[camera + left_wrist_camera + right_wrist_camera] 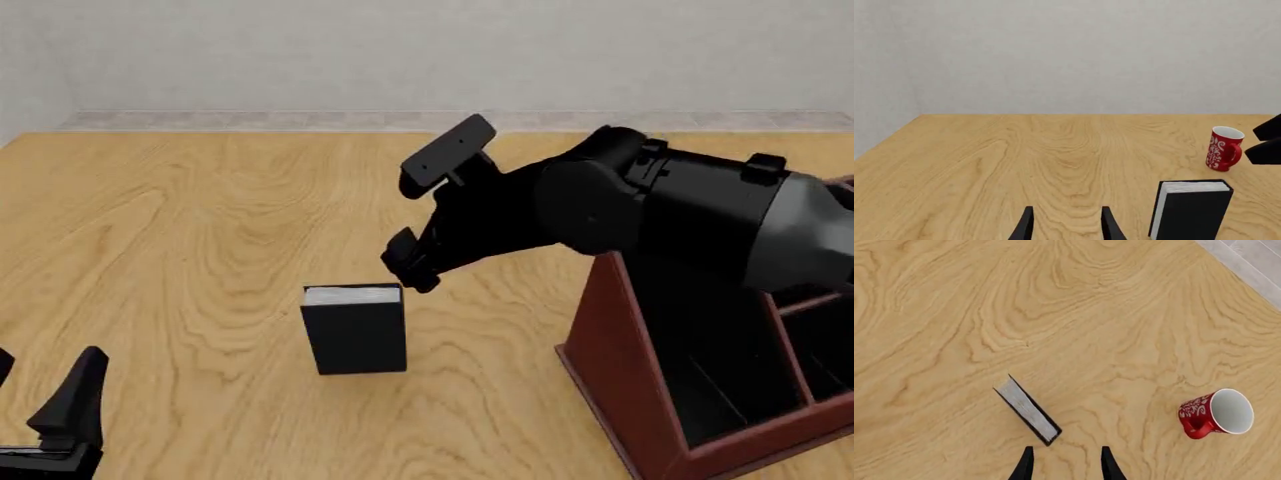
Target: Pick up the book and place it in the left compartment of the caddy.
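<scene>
While the book (355,330) stands upright on the table (200,230), we see the right gripper (411,262) hovering at its 1 o'clock, fingers apart, empty; left gripper (1066,225) likewise parted.

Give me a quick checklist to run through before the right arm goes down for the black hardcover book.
1. Black hardcover book standing upright on the wooden table: ok.
2. Right gripper open, fingers apart: ok.
3. Right gripper centred over the book: not ok; in the right wrist view the book's white page edges lie off to one side of the fingers and at an angle to them.
4. Red patterned mug apart from the book: ok.
5. Left gripper open and away from the book: ok.
6. Long left compartment of the reddish-brown wooden caddy free to receive the book: cannot tell; the right arm hides much of it.
</scene>
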Tool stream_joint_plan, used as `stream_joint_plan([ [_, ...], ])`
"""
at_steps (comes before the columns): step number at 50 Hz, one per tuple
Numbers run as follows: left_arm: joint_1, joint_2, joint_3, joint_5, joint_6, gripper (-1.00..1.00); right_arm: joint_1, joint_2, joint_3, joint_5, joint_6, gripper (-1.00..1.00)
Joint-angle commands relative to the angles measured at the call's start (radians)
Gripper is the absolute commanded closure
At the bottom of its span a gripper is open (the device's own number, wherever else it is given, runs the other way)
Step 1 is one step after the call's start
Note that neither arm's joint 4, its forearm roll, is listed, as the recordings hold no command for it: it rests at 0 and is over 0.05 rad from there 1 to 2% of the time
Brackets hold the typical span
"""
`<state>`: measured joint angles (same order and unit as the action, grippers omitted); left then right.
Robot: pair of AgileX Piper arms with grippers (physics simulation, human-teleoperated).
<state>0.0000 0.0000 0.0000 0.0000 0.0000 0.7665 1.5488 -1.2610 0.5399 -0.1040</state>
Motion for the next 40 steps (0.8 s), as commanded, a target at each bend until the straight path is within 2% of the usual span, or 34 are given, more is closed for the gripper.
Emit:
stream_joint_plan([
  [1, 0.0, 0.0, 0.0, 0.0, 0.0, -1.0, -0.007, 0.048, -0.014, -0.008, -0.01, -1.0],
  [40, 0.0, 0.0, 0.0, 0.0, 0.0, -1.0, 0.052, 0.169, -0.078, 0.011, -0.006, -1.0],
])
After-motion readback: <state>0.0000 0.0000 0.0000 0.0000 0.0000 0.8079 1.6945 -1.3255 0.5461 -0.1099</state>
